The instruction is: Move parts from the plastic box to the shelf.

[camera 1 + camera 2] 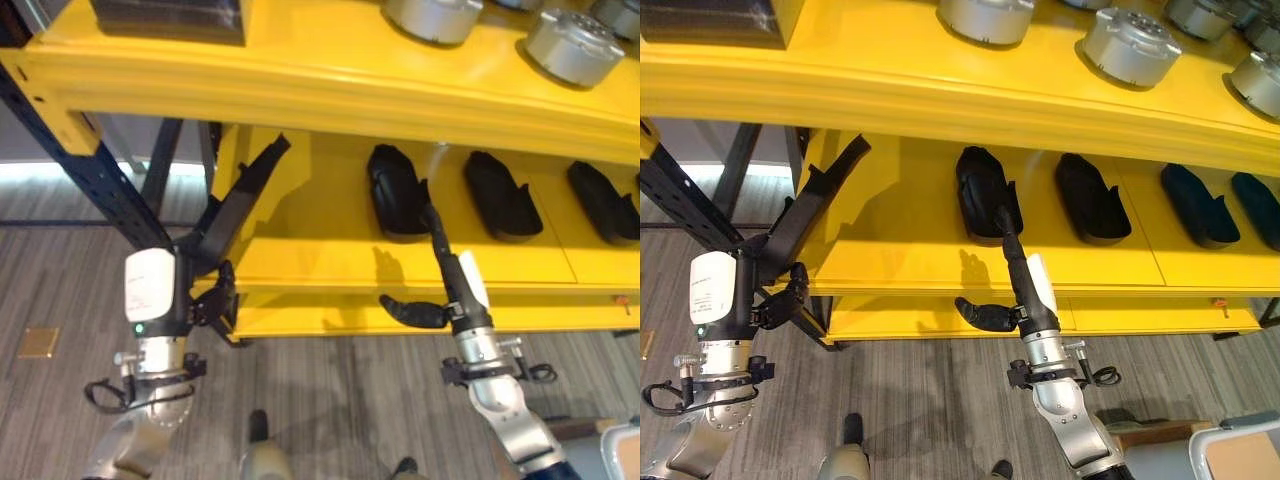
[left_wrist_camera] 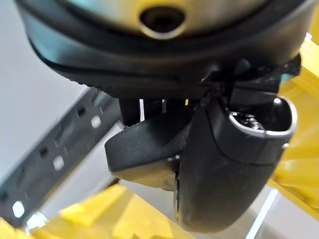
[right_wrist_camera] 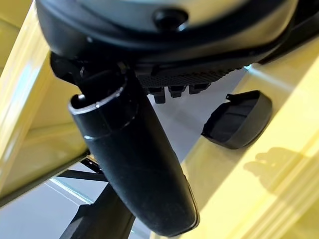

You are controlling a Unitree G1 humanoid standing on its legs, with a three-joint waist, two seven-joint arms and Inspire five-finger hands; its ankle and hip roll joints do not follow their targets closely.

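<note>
Four black moulded parts lie in a row on the yellow shelf's middle level (image 1: 320,255); the leftmost part (image 1: 393,190) is nearest my hands. My right hand (image 1: 440,250) reaches up onto that level with straight fingers. Its fingertips end at the leftmost part's right side, and its thumb (image 1: 410,312) sticks out to the left, holding nothing. My left hand (image 1: 235,205) is raised at the shelf's left end, fingers closed on a long black part, thumb (image 1: 215,300) pointing right. The right wrist view shows one black part (image 3: 239,119) lying on the yellow board.
Silver round parts (image 1: 572,45) stand on the top level, with a dark box (image 1: 170,20) at its left. A dark blue upright (image 1: 90,170) slants down beside my left hand. A grey-rimmed box (image 1: 1240,450) sits low at the right, over grey plank floor.
</note>
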